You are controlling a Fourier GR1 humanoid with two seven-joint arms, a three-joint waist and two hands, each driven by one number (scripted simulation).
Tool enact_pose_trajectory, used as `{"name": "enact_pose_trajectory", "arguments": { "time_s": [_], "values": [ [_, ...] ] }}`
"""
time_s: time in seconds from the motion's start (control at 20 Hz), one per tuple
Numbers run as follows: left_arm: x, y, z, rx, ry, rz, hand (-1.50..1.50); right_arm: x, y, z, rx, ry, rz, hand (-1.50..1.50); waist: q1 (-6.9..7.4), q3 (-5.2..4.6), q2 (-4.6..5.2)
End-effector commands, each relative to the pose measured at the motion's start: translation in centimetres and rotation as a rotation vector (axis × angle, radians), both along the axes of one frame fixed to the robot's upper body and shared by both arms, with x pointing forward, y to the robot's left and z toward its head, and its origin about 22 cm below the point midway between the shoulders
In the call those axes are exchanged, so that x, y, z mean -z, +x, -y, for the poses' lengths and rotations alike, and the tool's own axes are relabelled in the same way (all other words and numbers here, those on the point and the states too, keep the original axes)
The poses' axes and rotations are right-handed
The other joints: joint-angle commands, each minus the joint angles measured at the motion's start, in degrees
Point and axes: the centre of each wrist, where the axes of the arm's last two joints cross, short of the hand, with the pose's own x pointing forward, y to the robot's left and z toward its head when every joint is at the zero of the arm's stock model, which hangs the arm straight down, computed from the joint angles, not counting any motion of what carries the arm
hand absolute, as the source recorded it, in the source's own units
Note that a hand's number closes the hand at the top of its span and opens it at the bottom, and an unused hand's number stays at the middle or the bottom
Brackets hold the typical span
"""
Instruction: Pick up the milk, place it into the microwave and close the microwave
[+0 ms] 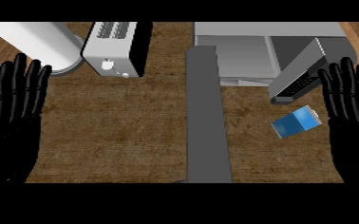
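Right, both hands are spread flat with fingers straight: the left hand (pixel 21 104) at the left edge, the right hand (pixel 342 104) at the right edge. Blue milk carton (pixel 297 121) stands upright on the wooden counter (pixel 112 133), just below the microwave's (pixel 238 52) control panel (pixel 303 73), beside the right hand. Toaster (pixel 116 47) sits upper left.

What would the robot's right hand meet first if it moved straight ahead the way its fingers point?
Probably the microwave's control-panel side, which lies just beyond the right hand; height is unclear, so it might pass beside it.
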Motion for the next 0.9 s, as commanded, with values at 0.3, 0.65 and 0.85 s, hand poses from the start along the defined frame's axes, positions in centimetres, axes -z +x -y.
{"name": "enact_pose_trajectory", "arguments": {
  "time_s": [0.3, 0.65, 0.85],
  "values": [
    [0.8, 1.4, -0.7, 0.139, -0.182, -0.149, -1.5, -2.2, -0.3, 5.8, -0.242, -0.071, 0.002, -1.5, -1.51, -0.35, -1.06],
    [-0.2, -4.8, -3.4, 0.172, -0.186, -0.169, -1.5, -2.3, -1.2, 8.3, -0.191, -0.044, -0.066, -1.5, -0.52, -0.38, -1.12],
    [-0.6, -5.1, -5.9, 0.171, -0.214, -0.163, -1.5, -1.9, -2.4, 8.6, -0.142, -0.076, -0.081, -1.5, -0.74, -0.39, -1.07]
  ]
}}
